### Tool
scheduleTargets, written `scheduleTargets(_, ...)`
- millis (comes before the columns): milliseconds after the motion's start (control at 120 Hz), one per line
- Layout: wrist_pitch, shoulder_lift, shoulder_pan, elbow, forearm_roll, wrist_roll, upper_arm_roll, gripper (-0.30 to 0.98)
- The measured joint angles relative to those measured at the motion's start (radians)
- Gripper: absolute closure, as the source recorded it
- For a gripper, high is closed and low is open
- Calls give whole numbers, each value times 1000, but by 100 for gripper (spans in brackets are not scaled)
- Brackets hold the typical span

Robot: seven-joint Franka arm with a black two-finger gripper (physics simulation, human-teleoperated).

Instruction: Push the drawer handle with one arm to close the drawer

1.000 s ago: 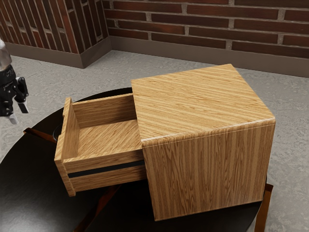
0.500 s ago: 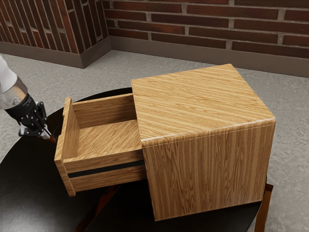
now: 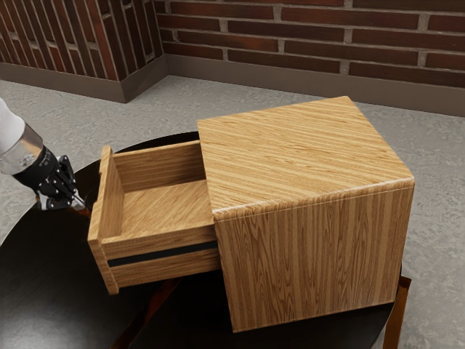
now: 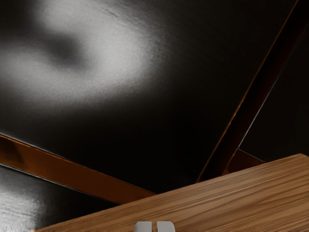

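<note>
The cabinet (image 3: 312, 247) stood by the bench's (image 3: 43, 291) edge on the exterior view's right, its drawer (image 3: 163, 205) well out toward the opposite edge. The tool (image 3: 81, 206), its fingertips almost together and holding nothing, was at the outer side of the drawer front (image 3: 107, 218). The step in hand looked to be the push; next called for steady pressure toward the cabinet, square to the front, lest the tips slip.

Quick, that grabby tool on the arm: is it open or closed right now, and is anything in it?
The tool: closed, its two tips almost together, holding nothing, beside the outer side of the open drawer's front panel.
</note>
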Motion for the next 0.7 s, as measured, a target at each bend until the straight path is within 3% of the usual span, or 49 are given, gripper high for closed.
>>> scheduleTargets(700,56,149,-71,94,-6,-109,-61,79)
